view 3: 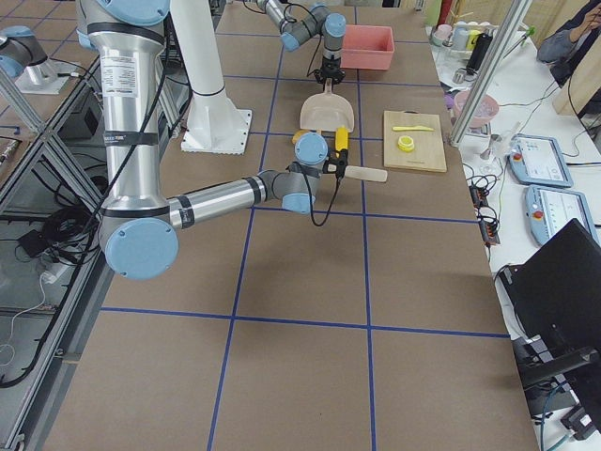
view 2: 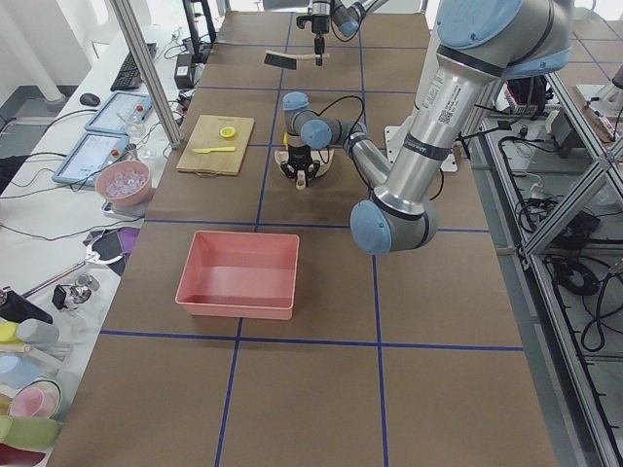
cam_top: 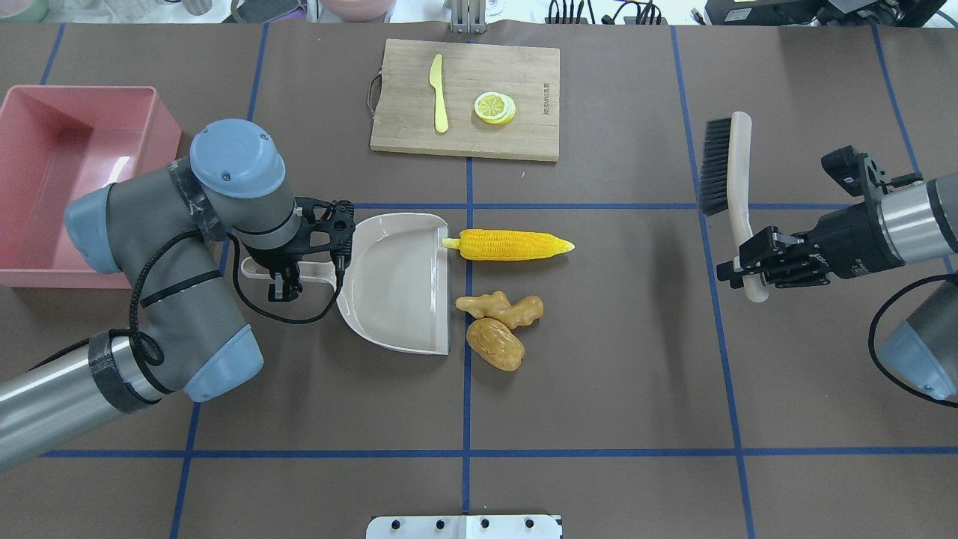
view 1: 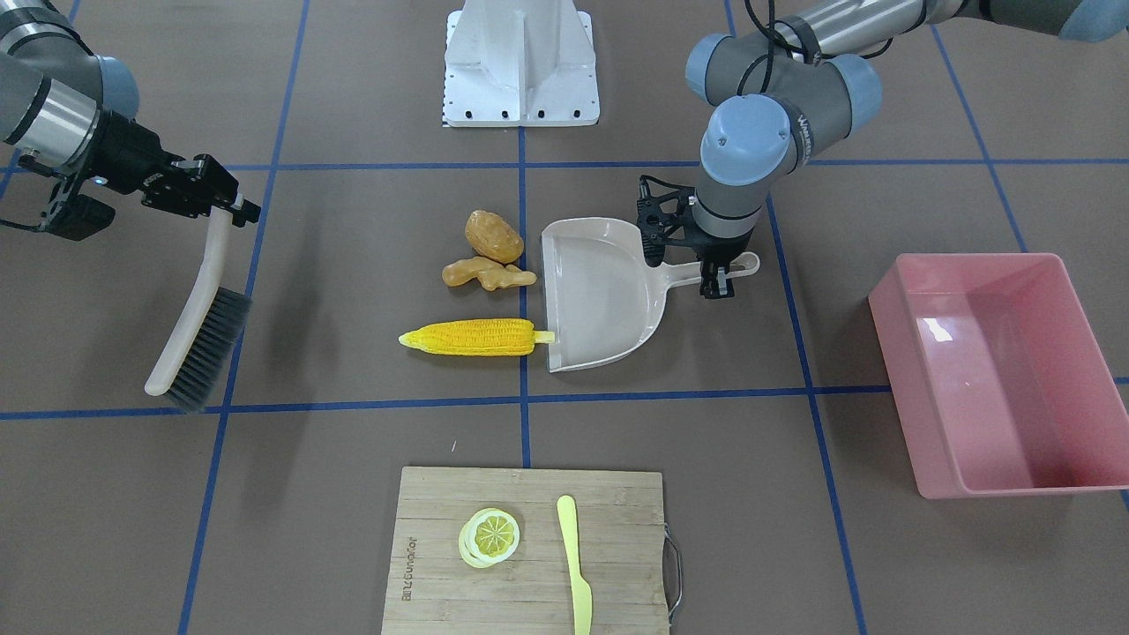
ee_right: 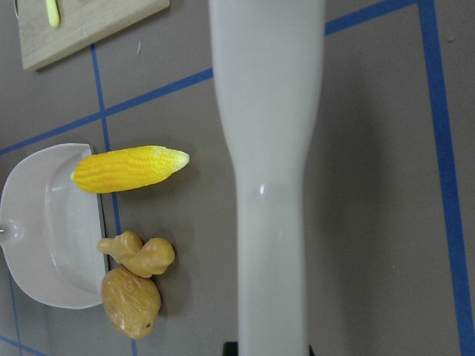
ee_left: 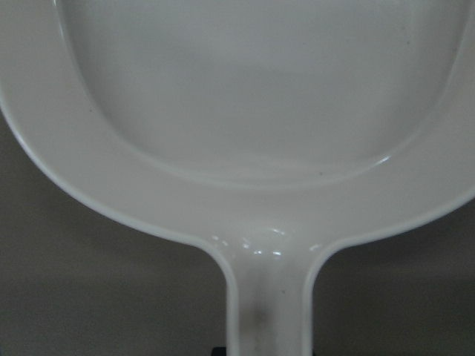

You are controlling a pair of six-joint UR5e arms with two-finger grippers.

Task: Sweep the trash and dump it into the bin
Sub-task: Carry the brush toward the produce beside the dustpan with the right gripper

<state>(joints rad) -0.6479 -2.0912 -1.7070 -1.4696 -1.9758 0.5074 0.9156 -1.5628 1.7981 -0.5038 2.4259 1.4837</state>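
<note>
- Trash: where is it?
- Three pieces lie on the tabletop mid-table, all just outside the mouth of the dustpan. At the corner nearer the cutting board, the corn cob has its stalk end touching the pan's lip. The ginger root sits just beside the lip. The potato touches the ginger on the robot's side.
- Bin?
- Pink bin sits at the robot's left end of the tabletop, open side up and well apart from the dustpan. The left arm's elbow sits between them.
- Pincers?
- Left pincer points straight down, clamped on the dustpan handle. The pan lies flat with its mouth facing the food. Right pincer is clamped on the handle end of the brush, out at the robot's right and well apart from the food. The bristles face the food side and the head points away from the robot. The brush's shadow falls apart from it, so it's off the tabletop.
- Anything else on there?
- The cutting board is at the far edge. A lemon slice and a yellow knife lie on it side by side, not touching.
</note>
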